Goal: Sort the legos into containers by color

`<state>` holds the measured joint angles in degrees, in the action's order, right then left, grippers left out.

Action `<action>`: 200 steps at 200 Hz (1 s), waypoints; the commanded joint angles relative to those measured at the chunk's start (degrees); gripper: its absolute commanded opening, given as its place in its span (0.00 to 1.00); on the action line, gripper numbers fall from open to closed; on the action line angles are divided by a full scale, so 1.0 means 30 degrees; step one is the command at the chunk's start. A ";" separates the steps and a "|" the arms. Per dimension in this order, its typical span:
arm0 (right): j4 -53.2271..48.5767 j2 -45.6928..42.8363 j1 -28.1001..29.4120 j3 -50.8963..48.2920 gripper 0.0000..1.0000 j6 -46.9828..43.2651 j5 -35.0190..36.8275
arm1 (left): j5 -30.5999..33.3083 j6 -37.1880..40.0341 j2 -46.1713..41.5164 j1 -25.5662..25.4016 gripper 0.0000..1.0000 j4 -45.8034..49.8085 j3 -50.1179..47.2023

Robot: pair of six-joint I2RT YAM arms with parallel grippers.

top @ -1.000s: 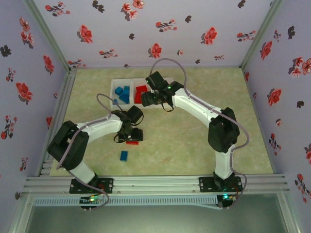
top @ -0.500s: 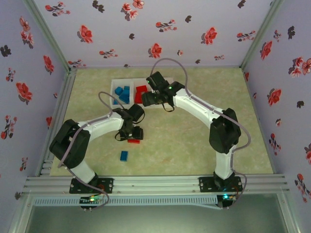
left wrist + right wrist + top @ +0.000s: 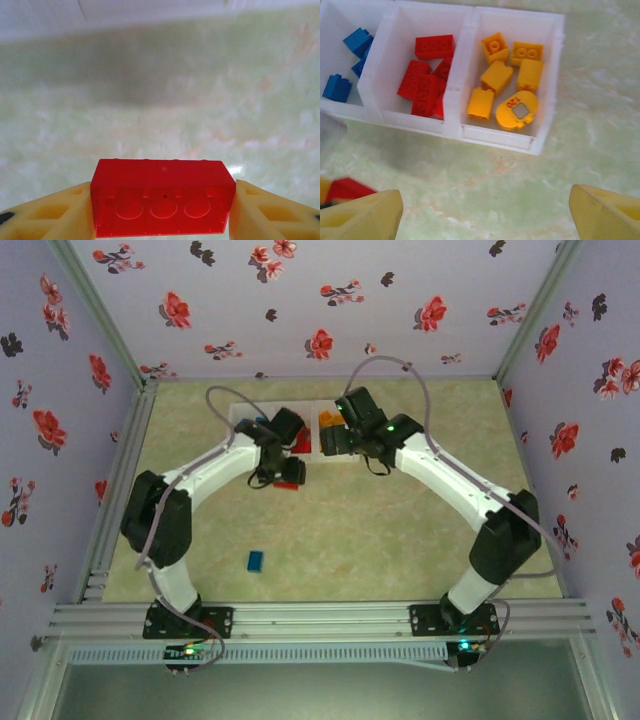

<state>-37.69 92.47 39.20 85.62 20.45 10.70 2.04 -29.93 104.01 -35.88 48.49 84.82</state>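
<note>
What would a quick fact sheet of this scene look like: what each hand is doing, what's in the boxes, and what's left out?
Left hand: closed on a red brick, held above the table
Right hand: open, empty, above the table in front of the boxes
Boxes: three joined in one row
Left box: blue bricks
Middle box: red bricks
Right box: yellow-orange bricks
Left out: one blue brick loose on the table, near the left arm's base
</note>
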 commanded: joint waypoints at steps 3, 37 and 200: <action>-0.0551 -0.1377 -0.0103 -0.0824 0.87 0.0548 0.1054 | 0.0586 0.1515 0.1920 0.0909 0.51 0.1150 0.3408; -0.0623 -0.2608 -0.0088 -0.2031 0.87 0.1118 0.0970 | 0.0609 0.2226 0.5126 0.1814 0.51 0.2160 0.8582; 0.0812 -0.1753 0.2280 -0.3866 0.88 0.3043 -0.1087 | 0.0525 0.2595 0.2260 0.3077 0.81 0.1487 0.8035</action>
<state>-37.43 84.93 42.70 73.38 26.24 9.61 2.96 -21.93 117.47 -27.46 54.30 113.45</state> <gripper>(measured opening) 0.879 0.807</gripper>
